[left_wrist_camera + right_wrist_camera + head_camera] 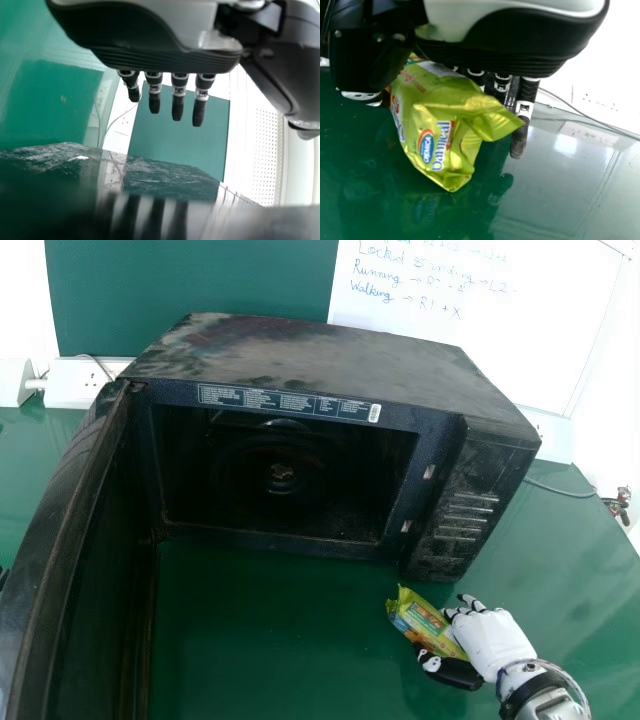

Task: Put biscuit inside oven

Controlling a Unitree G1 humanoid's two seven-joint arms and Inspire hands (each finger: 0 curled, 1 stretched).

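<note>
The black microwave oven (310, 360) stands with its door (75, 570) swung wide at the left and its cavity bare but for the round floor. In front of its control panel, at the lower right, my right hand (495, 640) is shut on the green biscuit packet (428, 622), thumb on the near side. From the right wrist view, the packet (445, 120) lies between the thumb and fingers of my right hand (520, 55), one finger reaching past it. My left hand (177, 95) has straight fingers and holds nothing, beside the dark glossy door (150, 172).
A glossy green table (270, 640) carries the oven. Behind are a white socket box (75, 383), a green board (200, 275) and a whiteboard (500, 320). A cable (560, 490) runs right of the oven towards a small dark object (618, 504).
</note>
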